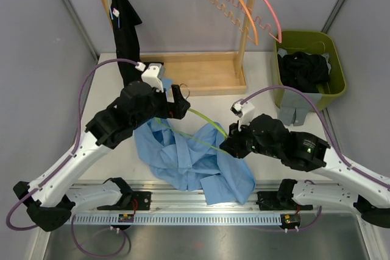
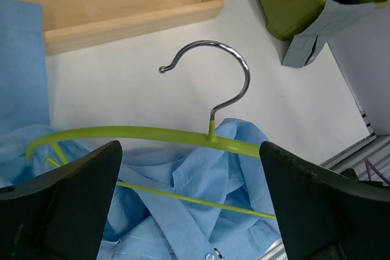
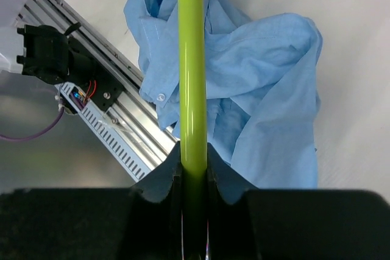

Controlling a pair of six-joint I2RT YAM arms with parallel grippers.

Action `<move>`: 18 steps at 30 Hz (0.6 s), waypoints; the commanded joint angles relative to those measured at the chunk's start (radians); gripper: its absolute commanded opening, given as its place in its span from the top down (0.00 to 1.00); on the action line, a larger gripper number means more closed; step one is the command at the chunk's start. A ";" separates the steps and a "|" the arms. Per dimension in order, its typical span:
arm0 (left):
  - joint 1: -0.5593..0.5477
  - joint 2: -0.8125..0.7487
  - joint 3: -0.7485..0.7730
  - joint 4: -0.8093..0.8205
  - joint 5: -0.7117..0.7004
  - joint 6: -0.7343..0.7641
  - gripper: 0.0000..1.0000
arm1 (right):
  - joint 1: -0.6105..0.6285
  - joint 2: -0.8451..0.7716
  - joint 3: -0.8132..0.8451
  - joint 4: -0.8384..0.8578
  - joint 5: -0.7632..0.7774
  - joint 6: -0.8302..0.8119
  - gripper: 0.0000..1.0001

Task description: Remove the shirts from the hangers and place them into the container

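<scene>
Where the counter (image 1: 259,74) meets its far edge, a shallow wooden rack tray (image 1: 201,74) sits at the middle. A black fabric shirt (image 1: 127,22) hangs at the rack's left upright. Two arched plastic hangers, one pink (image 1: 262,4) and one orange (image 1: 234,7), hang by the right upright. At the far right corner stands the olive-green rectangular plastic tub (image 1: 332,59). A crumpled black shirt (image 1: 303,68) lies inside it, and a grey shirt (image 1: 298,109) drapes over its near rim. Seen from above, the left arm (image 1: 67,162) and the right arm (image 1: 341,168) reach in from the near edge and hide parts of the counter's middle.

The light blue long-sleeved shirt (image 1: 195,165) lies crumpled on the counter by the middle of the near edge, collar and placket rumpled, one button showing. The green arched plastic hanger (image 1: 207,120) is held up above it, clear of the fabric. Its metal hook (image 2: 234,71) sticks out past the cloth over bare counter, toward the tray. The left tool (image 2: 189,150) hovers above the hook end with its fingers spread wide apart, gripping nothing. The right tool (image 3: 194,168) is clamped on one arm of the green hanger, its fingers pressed against both sides of the bar.
</scene>
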 commanded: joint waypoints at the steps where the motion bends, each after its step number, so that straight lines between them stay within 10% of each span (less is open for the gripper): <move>1: -0.003 -0.068 0.069 0.011 -0.035 0.013 0.01 | -0.004 -0.065 0.021 0.039 0.074 -0.008 1.00; 18: -0.003 -0.512 -0.181 -0.076 -0.127 -0.115 0.01 | -0.006 -0.082 0.248 0.009 0.415 -0.154 1.00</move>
